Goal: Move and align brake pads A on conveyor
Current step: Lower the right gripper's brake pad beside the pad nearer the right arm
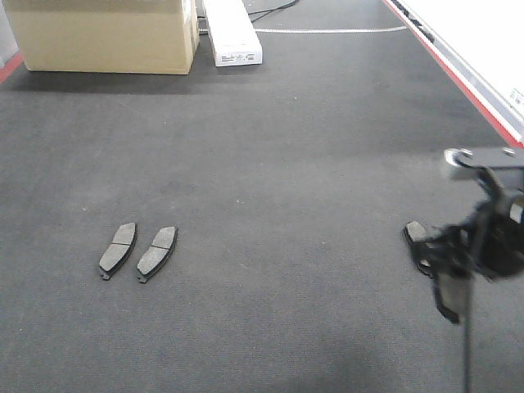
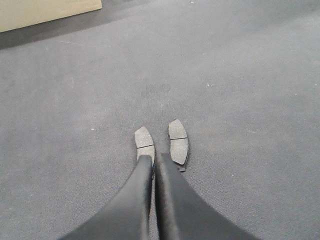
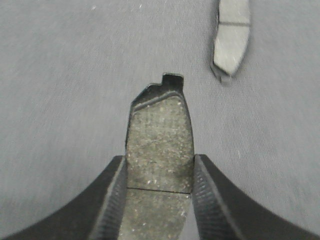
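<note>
Brake pads A: two [image 1: 117,249] [image 1: 157,250] lie side by side, near-parallel, on the left of the conveyor [image 1: 286,147], and my right gripper [image 3: 159,172] is clamped across a third, a fourth [image 3: 231,37] lying just beyond. My left gripper [image 2: 153,162] hangs closed and empty, high up and short of the aligned pair. I judge I'm mid-pick; next I must set this pad parallel beside the fourth.

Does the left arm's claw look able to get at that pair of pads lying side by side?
Probably yes. The left claw hangs shut, high up and short of the pair of pads on the conveyor, with nothing in between; it would have to open first.
</note>
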